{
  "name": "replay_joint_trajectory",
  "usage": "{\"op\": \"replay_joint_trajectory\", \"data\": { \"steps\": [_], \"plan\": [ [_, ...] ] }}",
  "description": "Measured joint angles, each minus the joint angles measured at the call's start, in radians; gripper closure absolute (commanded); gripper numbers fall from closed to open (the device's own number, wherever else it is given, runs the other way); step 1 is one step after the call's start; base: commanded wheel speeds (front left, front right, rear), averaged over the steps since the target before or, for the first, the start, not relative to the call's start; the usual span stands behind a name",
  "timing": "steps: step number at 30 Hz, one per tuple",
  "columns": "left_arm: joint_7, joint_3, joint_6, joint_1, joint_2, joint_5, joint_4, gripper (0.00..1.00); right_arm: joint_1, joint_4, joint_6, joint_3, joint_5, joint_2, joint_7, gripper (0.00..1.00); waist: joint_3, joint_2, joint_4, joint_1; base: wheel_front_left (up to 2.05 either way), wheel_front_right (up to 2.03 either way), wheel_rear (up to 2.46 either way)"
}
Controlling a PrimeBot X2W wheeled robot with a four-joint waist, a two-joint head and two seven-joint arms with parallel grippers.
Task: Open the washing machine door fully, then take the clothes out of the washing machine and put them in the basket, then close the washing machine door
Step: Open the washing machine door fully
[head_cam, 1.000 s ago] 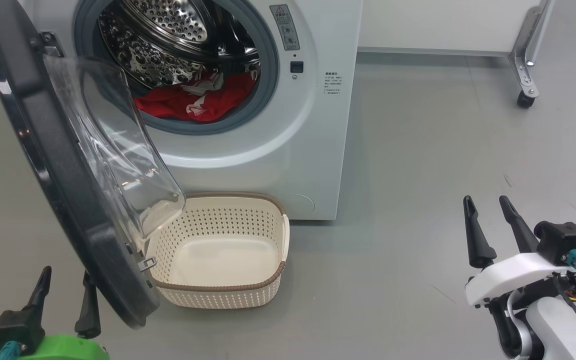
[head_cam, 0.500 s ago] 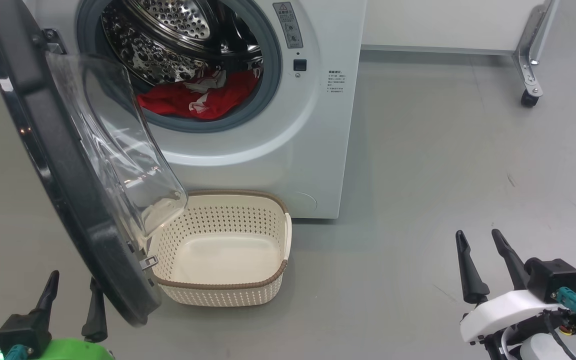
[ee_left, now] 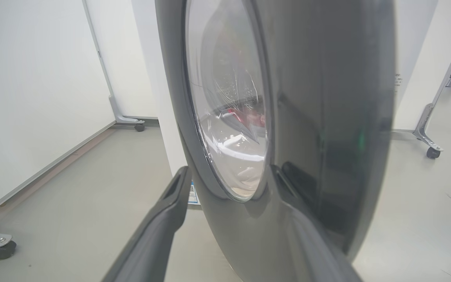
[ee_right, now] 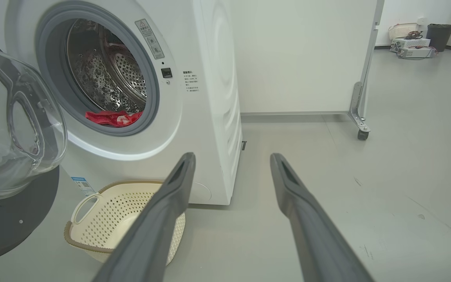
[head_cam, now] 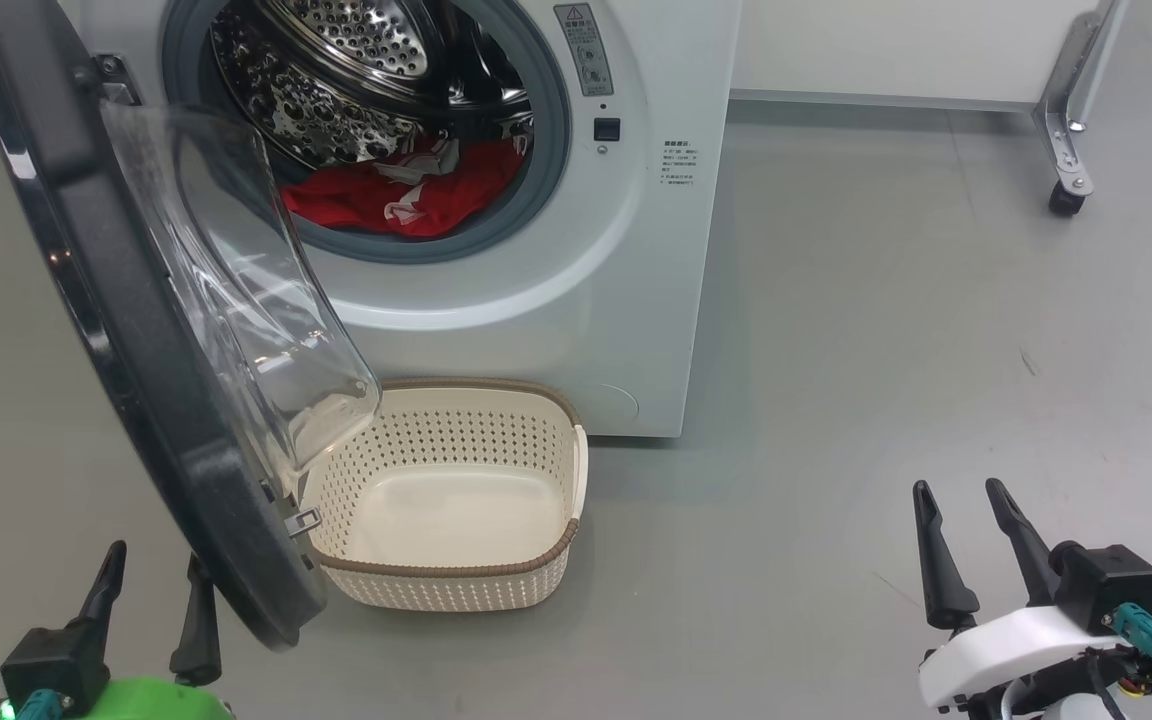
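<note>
The right gripper (head_cam: 958, 495) has sunk back, fingers apart and empty like the left gripper (head_cam: 157, 555), and the half-swung washing machine door (head_cam: 106, 330) overhangs the basket (head_cam: 456, 572) at the washing machine's (head_cam: 536, 300) foot, so the red clothes (head_cam: 406, 195) lying in the drum (head_cam: 336, 60) may snag on it and spill.

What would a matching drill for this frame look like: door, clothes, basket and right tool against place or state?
Column 1
1. washing machine door
2. clothes
3. basket
4. right tool

Column 2
A. empty, standing on the floor
B. lying in the drum
C. swung open
D. fingers apart, holding nothing

Pairs: 1-C, 2-B, 3-A, 4-D
</note>
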Motion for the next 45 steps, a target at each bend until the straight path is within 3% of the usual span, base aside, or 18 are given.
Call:
{"op": "replay_joint_trajectory", "data": {
  "steps": [45],
  "plan": [
    [0.000,0.015,-0.018,0.000,-0.015,0.028,0.001,0.00,0.075,-0.013,0.012,-0.078,-0.086,0.072,0.000,0.00,-0.002,0.0000,0.013,0.0000,0.00,0.00,0.00]
  ]
}}
